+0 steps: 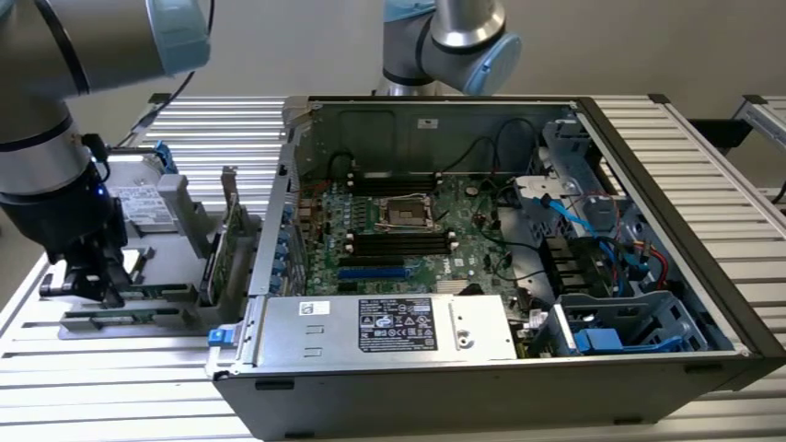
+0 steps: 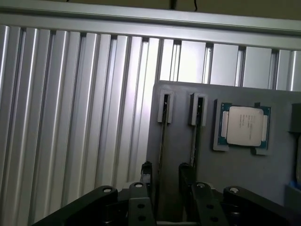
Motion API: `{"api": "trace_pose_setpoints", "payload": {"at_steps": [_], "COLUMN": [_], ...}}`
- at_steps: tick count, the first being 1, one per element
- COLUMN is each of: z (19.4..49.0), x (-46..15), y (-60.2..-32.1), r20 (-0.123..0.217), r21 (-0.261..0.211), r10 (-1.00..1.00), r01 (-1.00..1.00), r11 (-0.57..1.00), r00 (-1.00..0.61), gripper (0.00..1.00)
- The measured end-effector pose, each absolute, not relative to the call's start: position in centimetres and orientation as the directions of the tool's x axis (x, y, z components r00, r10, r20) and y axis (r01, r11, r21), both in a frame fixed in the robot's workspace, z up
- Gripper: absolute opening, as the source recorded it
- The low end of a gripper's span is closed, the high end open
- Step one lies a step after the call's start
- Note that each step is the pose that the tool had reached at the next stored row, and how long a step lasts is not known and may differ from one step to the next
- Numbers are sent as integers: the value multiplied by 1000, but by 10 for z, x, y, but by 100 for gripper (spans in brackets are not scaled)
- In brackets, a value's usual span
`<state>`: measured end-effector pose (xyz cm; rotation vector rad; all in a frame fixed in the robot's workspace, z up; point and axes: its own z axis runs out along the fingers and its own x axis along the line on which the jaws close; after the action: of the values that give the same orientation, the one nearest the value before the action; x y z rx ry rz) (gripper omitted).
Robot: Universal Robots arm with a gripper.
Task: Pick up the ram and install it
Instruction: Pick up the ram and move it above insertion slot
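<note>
Our claw (image 2: pixel 165 171) is partly open, and we've got the ram (image 2: pixel 162 141) standing edge-on in its gray holder (image 2: pixel 181 141) right between the fingers, not pinched; another stick (image 2: pixel 194 136) sits just outside one finger.

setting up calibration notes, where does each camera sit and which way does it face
exterior view: off the arm, raised, looking down on the open computer case and grey tray; shows the arm, jaws over the tray.
wrist view: on the wrist, facing down past the open jaws at ram sticks and processor.
shared: tray, slatted table, jaws.
</note>
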<state>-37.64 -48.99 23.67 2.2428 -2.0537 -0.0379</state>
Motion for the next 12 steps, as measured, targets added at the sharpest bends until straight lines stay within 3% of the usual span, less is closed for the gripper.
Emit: {"api": "trace_pose_setpoints", "payload": {"at_steps": [12], "z": [215], "x": [-376], "y": [-492], "r20": [49], "r21": [90], "r10": [-994], "r01": [-991], "r11": [-94], "r00": [99], "gripper": [36]}}
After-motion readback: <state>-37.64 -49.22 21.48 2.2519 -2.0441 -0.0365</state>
